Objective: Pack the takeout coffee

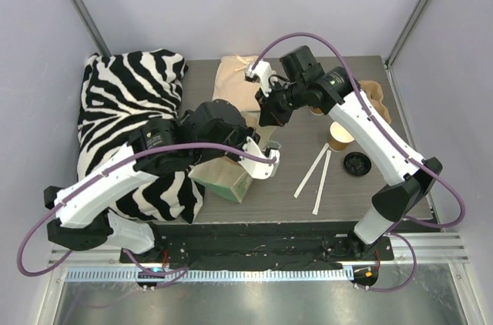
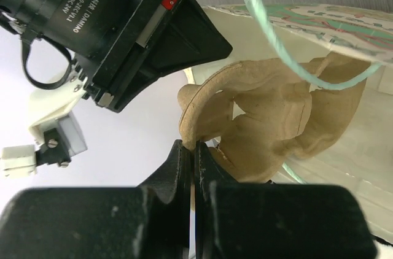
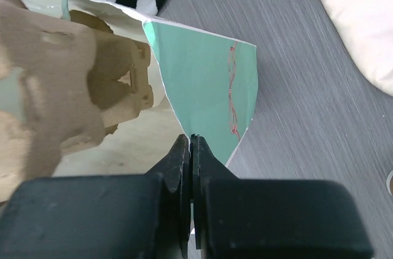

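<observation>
A lidded takeout coffee cannot be found with certainty in any view. What is shown near the right edge of the table is an open brown cup with a pale inside, and a loose black lid lies just beside it, toward the near edge. A brown patch behind the right forearm may be a second cup; this cannot be told. Such a cup is judged to be light, with a thin paper wall that gives under a hard squeeze and a lid that can pop off. It is best taken around the middle of the wall, under the lid rim, and kept upright.

Two white sticks lie between the cup and the green paper bag in the middle of the table. A moulded pulp carrier is seen inside the bag. The left gripper is clenched on the edge of the pulp carrier. The right gripper is clenched on the green rim of the bag. A zebra blanket covers the left side of the table.
</observation>
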Tool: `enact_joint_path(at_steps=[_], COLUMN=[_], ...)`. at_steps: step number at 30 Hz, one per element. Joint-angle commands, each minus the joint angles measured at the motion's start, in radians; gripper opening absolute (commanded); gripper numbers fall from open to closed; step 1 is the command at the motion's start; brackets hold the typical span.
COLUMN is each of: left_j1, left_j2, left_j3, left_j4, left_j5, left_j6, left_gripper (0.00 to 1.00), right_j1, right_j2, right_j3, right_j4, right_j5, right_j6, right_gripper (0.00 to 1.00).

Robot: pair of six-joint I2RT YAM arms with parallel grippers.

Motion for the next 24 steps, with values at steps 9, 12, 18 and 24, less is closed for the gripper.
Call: enact_joint_path(at_steps=[9, 12, 18, 24], left_j1=[-0.233, -0.265, -0.338, -0.342], left_j2=[-0.050, -0.054, -0.064, -0.060], left_j3=[0.048, 0.072, 0.065, 0.027], left_j4=[0.033, 0.054, 0.129, 0.094], left_j5=[-0.231, -0.260, -0.335, -0.335], left_j6=[0.066, 0.077, 0.167, 0.143], left_gripper=[0.00, 0.00, 0.00, 0.00], right_j1=[-0.001, -0.003, -0.014, -0.014], right_j2=[0.027, 0.032, 0.033, 0.012], right_j3=[0.012, 0.002, 0.012, 0.019], right_j4=[0.010, 0.019, 0.037, 0.042], right_j5=[0.068, 0.098, 0.131, 0.086], right_j6=[0.018, 0.027, 0.054, 0.042], right_gripper=[0.01, 0.01, 0.01, 0.01])
